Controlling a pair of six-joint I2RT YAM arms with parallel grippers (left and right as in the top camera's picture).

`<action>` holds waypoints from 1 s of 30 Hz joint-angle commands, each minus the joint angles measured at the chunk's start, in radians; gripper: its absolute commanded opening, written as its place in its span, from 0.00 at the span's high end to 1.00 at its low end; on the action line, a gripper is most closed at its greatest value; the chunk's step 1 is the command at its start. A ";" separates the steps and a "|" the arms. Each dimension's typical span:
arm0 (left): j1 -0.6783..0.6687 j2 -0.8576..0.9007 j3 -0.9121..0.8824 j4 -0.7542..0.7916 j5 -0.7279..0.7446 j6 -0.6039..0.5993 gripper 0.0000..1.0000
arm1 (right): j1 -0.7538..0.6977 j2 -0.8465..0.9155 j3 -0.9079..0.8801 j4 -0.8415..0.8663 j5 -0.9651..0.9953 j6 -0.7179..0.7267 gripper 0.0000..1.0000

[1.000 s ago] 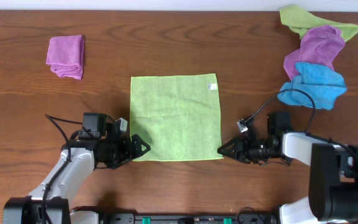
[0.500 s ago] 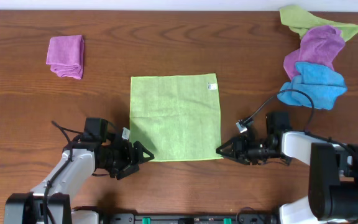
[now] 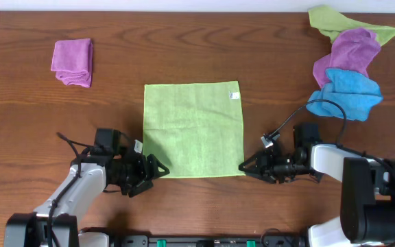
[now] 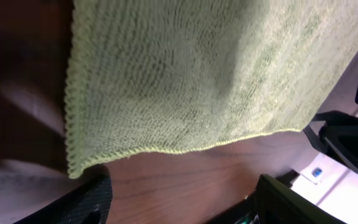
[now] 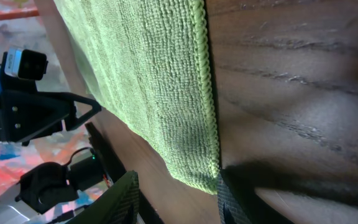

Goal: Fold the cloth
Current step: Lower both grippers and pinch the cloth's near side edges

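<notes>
Open table [image 3: 184, 48] borders the cloth [image 3: 193, 129] on its far side and flanks. Obstacles: purple cloth [image 3: 73, 62] far left, cloth pile [image 3: 348, 68] far right, both well apart.

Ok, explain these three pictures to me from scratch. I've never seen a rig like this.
These are two robot arms at a wooden table, each ending in a two-finger gripper. The wide picture looks straight down from above. The other two come from small cameras on each wrist, so they show the cloth up close, with that arm's own dark fingers at the bottom edge. In the middle lies a lime-green cloth, spread flat, with a white tag at one far corner. The left gripper and right gripper sit at its two near corners, both open, holding nothing. A folded purple cloth lies far left, and a pile of green, purple and blue cloths lies far right.
</notes>
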 commanded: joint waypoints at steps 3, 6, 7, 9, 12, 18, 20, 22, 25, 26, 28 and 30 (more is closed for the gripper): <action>0.010 0.047 -0.022 0.010 -0.390 0.019 0.25 | 0.007 0.027 -0.023 -0.009 0.211 0.018 0.57; 0.010 0.047 -0.012 0.014 -0.429 0.026 0.25 | 0.007 0.027 -0.023 -0.009 0.211 0.018 0.56; 0.009 0.047 -0.012 0.016 -0.444 0.027 0.25 | 0.007 0.027 -0.023 -0.009 0.211 0.018 0.56; 0.010 0.048 -0.012 0.019 -0.494 0.043 0.25 | 0.007 0.027 -0.023 -0.009 0.211 0.018 0.56; 0.009 0.048 -0.012 0.021 -0.492 0.058 0.25 | 0.007 0.027 -0.023 -0.005 0.211 0.018 0.56; 0.009 0.056 -0.013 0.047 -0.402 0.056 0.31 | 0.008 0.027 -0.023 0.019 0.159 0.019 0.56; 0.009 0.070 -0.013 0.050 -0.367 0.056 0.32 | 0.007 0.027 -0.023 0.021 0.159 0.018 0.56; 0.009 0.088 -0.013 0.050 -0.345 0.052 0.32 | 0.007 0.027 -0.023 0.022 0.159 0.019 0.56; 0.007 0.123 -0.013 0.051 -0.299 0.053 0.33 | 0.007 0.027 -0.023 0.026 0.159 0.022 0.56; 0.007 0.133 -0.013 0.050 -0.283 0.053 0.34 | 0.007 0.027 -0.023 0.026 0.159 0.024 0.56; 0.007 0.148 -0.013 0.044 -0.251 0.053 0.35 | 0.007 0.027 -0.023 0.025 0.159 0.026 0.57; 0.007 0.151 -0.013 0.029 -0.246 0.054 0.35 | 0.007 0.027 -0.023 0.022 0.159 0.026 0.57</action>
